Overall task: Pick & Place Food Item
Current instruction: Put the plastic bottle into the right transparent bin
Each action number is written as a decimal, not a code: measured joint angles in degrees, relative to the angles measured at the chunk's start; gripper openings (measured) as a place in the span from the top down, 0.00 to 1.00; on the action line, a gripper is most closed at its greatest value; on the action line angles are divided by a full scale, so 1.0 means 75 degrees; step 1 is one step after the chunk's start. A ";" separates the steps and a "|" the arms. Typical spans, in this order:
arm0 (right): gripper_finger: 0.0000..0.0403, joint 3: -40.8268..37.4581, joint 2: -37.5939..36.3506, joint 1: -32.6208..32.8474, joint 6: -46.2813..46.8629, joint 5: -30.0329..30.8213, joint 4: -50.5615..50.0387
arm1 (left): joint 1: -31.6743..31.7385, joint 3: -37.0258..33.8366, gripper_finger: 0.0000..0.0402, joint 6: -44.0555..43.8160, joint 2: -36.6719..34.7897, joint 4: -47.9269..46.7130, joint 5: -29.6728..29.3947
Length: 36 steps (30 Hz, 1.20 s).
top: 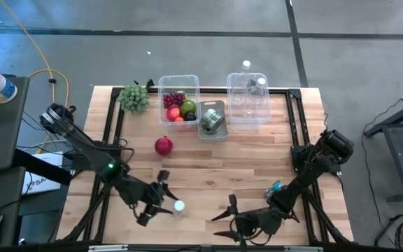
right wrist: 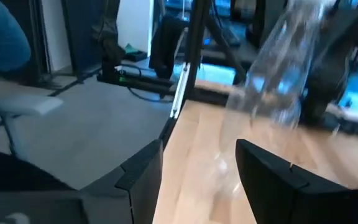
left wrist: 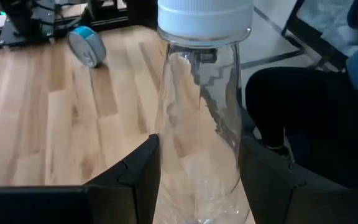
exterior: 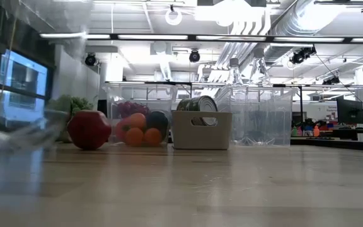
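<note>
Your left gripper (top: 161, 199) is closed around the clear plastic bottle with white cap (left wrist: 204, 93); keep it upright, move slowly. The right gripper (top: 231, 215) waits open near the table's front edge.

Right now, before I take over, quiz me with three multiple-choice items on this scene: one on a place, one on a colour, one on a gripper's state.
1. Where does the red fruit lie?
A. In the clear bin
B. Loose on the table
C. In the grey caddy

2. What colour is the cap of the clear bottle?
A. White
B. Red
C. Green

3. How is the left gripper?
A. Open and bare
B. Out of view
C. Shut on the clear bottle

Answers: 1 B, the high view shows it alone on the wood; 2 A, the left wrist view shows a white cap; 3 C, both fingers press the bottle's sides.
</note>
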 joint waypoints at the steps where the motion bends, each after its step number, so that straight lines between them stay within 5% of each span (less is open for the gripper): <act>1: 0.52 -0.0001 0.0000 -0.0022 -0.0287 0.0040 0.0132 | 0.0013 0.0000 0.56 0.0063 0.0130 0.0180 0.0036; 8: 0.52 0.0005 0.0000 -0.0402 -0.2134 0.0340 0.1503 | 0.0317 -0.0003 0.56 0.0290 0.0465 0.0473 0.0055; 18: 0.52 0.0008 0.0000 -0.1099 -0.1367 0.0585 0.1577 | 0.0447 -0.0003 0.56 0.1051 0.0940 0.1143 -0.0733; 26: 0.52 0.0008 -0.0007 -0.1312 -0.0996 -0.0482 0.1632 | 0.0453 -0.0006 0.56 0.1365 0.1168 0.1748 -0.1159; 36: 0.52 0.0011 -0.0009 -0.1569 -0.1034 -0.0382 0.1306 | 0.0900 -0.0004 0.56 0.1663 0.1724 0.2718 -0.1163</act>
